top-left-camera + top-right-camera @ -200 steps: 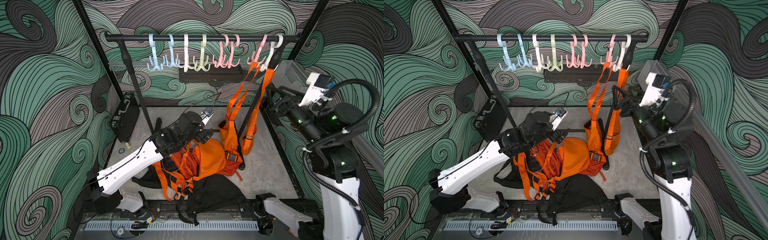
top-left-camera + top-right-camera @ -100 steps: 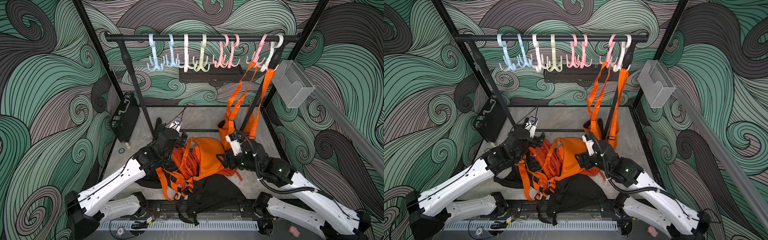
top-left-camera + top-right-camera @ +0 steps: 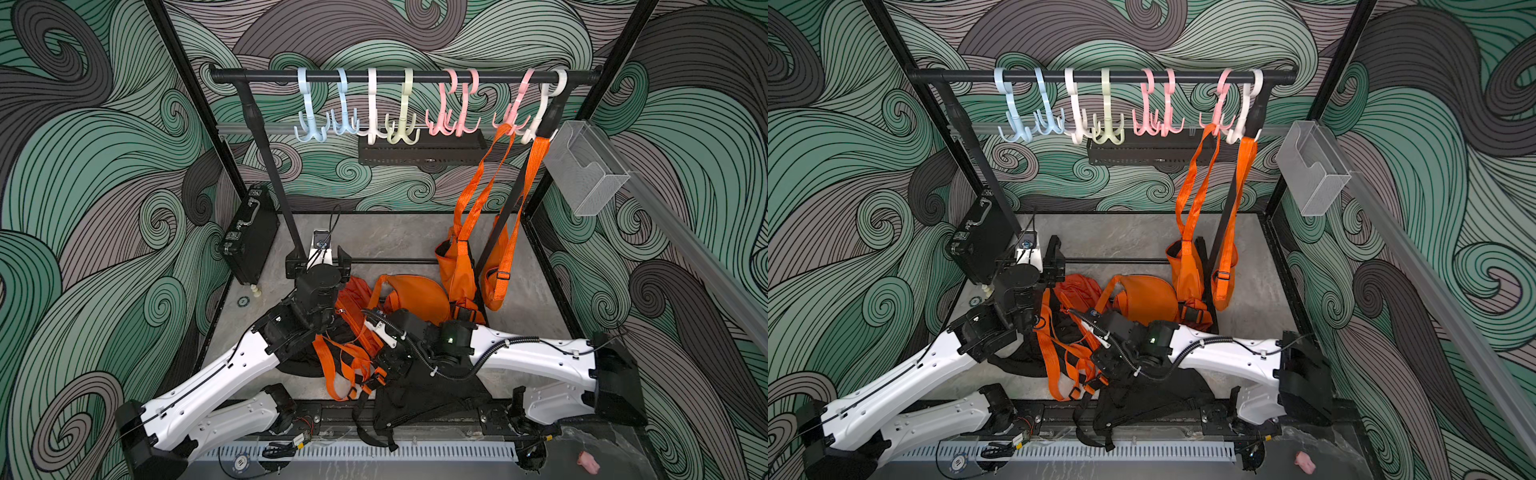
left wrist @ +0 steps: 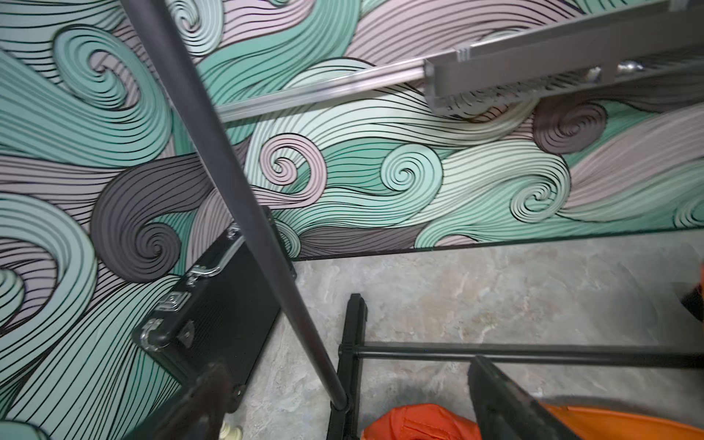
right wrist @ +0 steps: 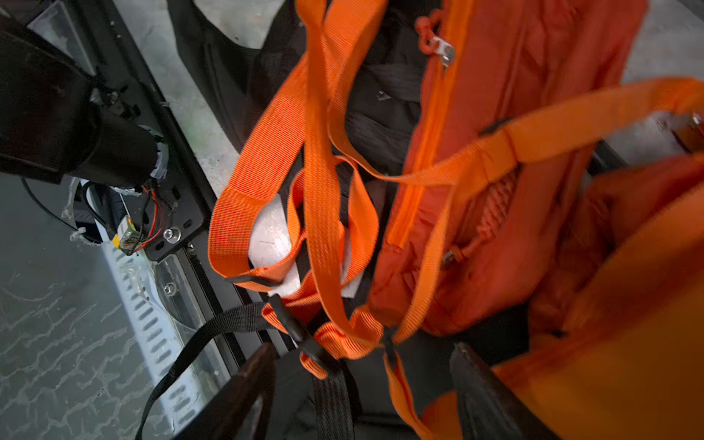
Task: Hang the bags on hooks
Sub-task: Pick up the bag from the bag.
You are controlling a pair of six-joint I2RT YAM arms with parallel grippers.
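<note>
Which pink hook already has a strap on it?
The pink hook nearest the white end hook: an orange strap hangs from it; the other two are bare.

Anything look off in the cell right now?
Yes: the orange straps in the floor pile are tangled over a black bag, whose black straps spill over the front rail. A small pink object lies loose beyond that rail.
</note>
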